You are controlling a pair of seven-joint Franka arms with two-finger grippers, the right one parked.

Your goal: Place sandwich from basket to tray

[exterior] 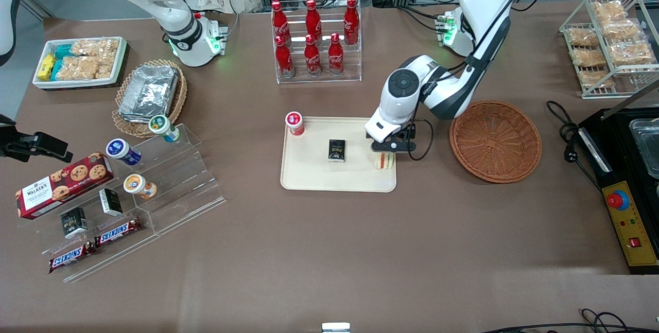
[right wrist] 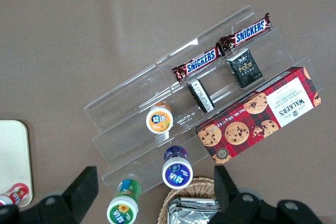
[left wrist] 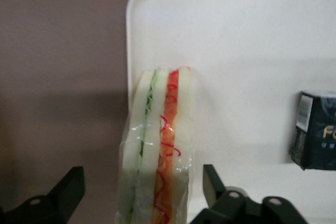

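Observation:
The sandwich stands on edge on the cream-beige tray, at the tray's end nearest the basket, close to the rim. In the left wrist view the sandwich is wrapped in clear film, with green and orange-red layers between white bread, on the tray. My left gripper is just above the sandwich, its fingers open on either side with a gap to each face. The reddish-brown woven basket lies empty beside the tray, toward the working arm's end.
A small black box stands mid-tray, also in the left wrist view. A red-lidded cup sits at the tray's corner. A rack of cola bottles stands farther from the front camera. A clear stepped stand of snacks lies toward the parked arm's end.

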